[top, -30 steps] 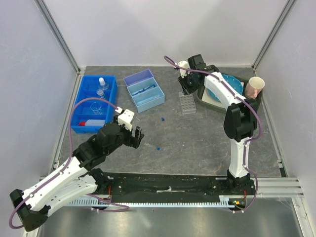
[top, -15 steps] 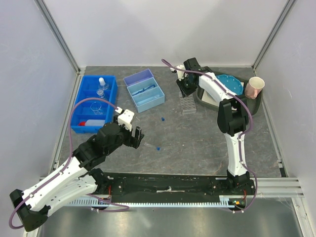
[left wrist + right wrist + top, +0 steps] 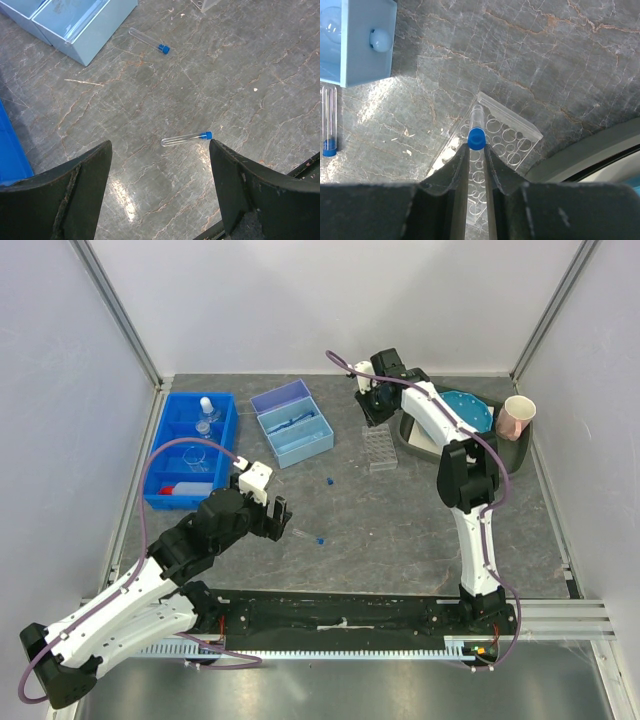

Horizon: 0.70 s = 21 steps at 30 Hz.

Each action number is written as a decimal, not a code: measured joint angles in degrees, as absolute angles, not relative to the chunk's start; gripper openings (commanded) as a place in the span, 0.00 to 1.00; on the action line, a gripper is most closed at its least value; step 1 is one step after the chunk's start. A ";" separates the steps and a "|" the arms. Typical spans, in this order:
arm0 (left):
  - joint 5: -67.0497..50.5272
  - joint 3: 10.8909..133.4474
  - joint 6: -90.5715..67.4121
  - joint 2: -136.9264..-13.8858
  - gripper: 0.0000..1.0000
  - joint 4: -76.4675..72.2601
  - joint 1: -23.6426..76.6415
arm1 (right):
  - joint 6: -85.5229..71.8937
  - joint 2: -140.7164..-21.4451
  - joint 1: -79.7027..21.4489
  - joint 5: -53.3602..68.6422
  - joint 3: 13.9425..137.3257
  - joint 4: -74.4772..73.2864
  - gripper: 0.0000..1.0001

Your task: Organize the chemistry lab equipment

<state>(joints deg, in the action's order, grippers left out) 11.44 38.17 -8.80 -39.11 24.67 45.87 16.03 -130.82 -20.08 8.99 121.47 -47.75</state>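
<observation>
Grey tabletop (image 3: pixel 240 60) rings one blue-capped tube (image 3: pixel 185 138) below the spread left tool (image 3: pixel 160 144).

On the grey, stone-veined table (image 3: pixel 400 530) I see a clear rack (image 3: pixel 379 449) of round holes, and I place everything else from it. Just right of the rack lies a dark tray (image 3: pixel 418 452) carrying a round blue disc (image 3: pixel 470 408), with a pale pink cup (image 3: pixel 518 416) beyond that, farther right. Left of the rack stands an open light-blue box (image 3: pixel 282 398), and farther left again a deep-blue divided bin (image 3: pixel 185 397).
</observation>
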 measured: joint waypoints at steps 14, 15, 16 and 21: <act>10.87 38.04 -8.82 -39.51 0.89 23.79 45.84 | 17.61 -127.44 -20.08 8.54 116.09 -47.77 0.28; 10.33 38.04 -8.80 -39.62 0.89 23.59 45.84 | 17.76 -126.04 -20.08 8.64 114.52 -47.64 0.29; 9.89 38.04 -8.75 -39.70 0.91 23.42 45.82 | 17.85 -124.64 -20.08 8.82 113.19 -47.55 0.30; 6.87 38.04 -8.43 -41.52 0.91 22.98 45.82 | 19.44 -114.10 -19.99 13.56 104.84 -47.31 0.36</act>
